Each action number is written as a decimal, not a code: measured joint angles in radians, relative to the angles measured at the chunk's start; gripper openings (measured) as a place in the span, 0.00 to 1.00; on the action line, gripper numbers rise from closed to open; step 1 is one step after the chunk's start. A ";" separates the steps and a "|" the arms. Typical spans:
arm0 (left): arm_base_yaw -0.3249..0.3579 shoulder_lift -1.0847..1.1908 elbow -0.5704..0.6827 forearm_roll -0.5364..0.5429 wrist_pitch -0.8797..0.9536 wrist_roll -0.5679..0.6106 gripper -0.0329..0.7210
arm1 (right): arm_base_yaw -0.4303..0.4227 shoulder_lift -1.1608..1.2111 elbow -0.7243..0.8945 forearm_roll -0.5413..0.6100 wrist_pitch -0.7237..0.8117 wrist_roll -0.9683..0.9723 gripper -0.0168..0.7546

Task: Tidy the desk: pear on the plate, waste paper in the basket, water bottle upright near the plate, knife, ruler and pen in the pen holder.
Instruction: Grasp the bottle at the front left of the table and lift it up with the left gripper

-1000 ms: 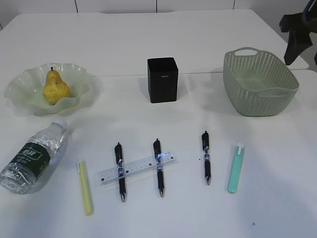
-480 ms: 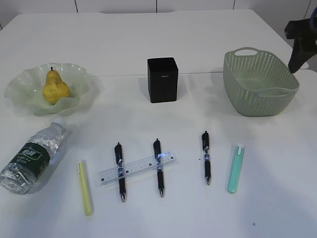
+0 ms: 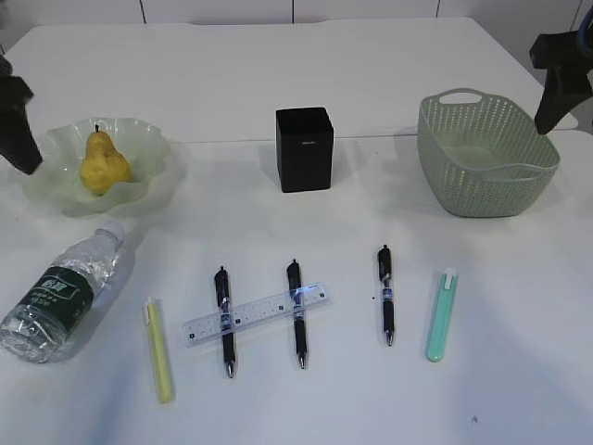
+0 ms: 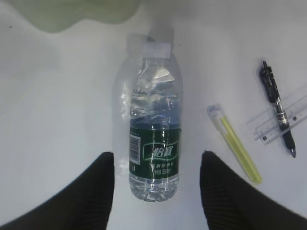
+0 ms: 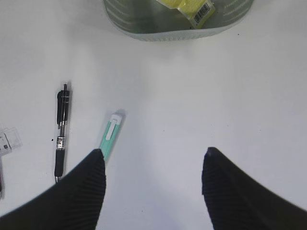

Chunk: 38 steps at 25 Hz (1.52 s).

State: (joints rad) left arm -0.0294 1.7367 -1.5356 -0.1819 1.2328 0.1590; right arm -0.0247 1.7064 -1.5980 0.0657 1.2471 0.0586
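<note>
The yellow pear [image 3: 102, 165] sits on the pale green wavy plate [image 3: 153, 176]. In front of the plate lies the water bottle [image 3: 63, 289] on its side, cap toward the plate. My left gripper [image 4: 157, 156] hangs open above the bottle [image 4: 153, 124], one finger on each side of its base end. The clear ruler [image 3: 258, 313] lies across two black pens [image 3: 225, 320] [image 3: 296, 311]; a third pen [image 3: 385, 295] and a teal knife [image 3: 441, 313] lie to the right. The black pen holder [image 3: 304, 148] stands at centre. Waste paper [image 5: 188, 5] lies in the basket [image 3: 486, 158]. My right gripper [image 5: 153, 152] is open over bare table.
A slim yellow stick [image 3: 158, 350] lies left of the ruler; I cannot tell whether it is a cutter or a pen. In the exterior view the left gripper [image 3: 18, 125] shows at the left edge beside the plate, the right gripper [image 3: 556, 79] at the right edge behind the basket.
The left gripper has come into the exterior view at the left edge beside the plate. The right gripper has shifted only slightly at the far right. The objects lie as before.
</note>
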 joint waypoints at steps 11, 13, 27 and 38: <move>-0.094 0.152 -0.019 0.116 -0.007 0.014 0.69 | 0.000 0.000 0.000 0.004 0.000 -0.002 0.67; -0.094 0.156 -0.021 0.120 -0.007 0.014 0.72 | 0.000 0.000 0.000 0.004 0.000 -0.002 0.67; -0.115 0.246 -0.021 0.083 -0.026 0.014 0.87 | 0.000 0.000 0.000 0.041 0.000 -0.012 0.67; -0.141 0.343 -0.021 0.111 -0.078 0.014 0.87 | 0.000 -0.019 0.000 0.043 0.000 -0.020 0.67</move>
State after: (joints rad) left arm -0.1707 2.0793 -1.5568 -0.0712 1.1545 0.1726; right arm -0.0247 1.6874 -1.5980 0.1089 1.2471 0.0384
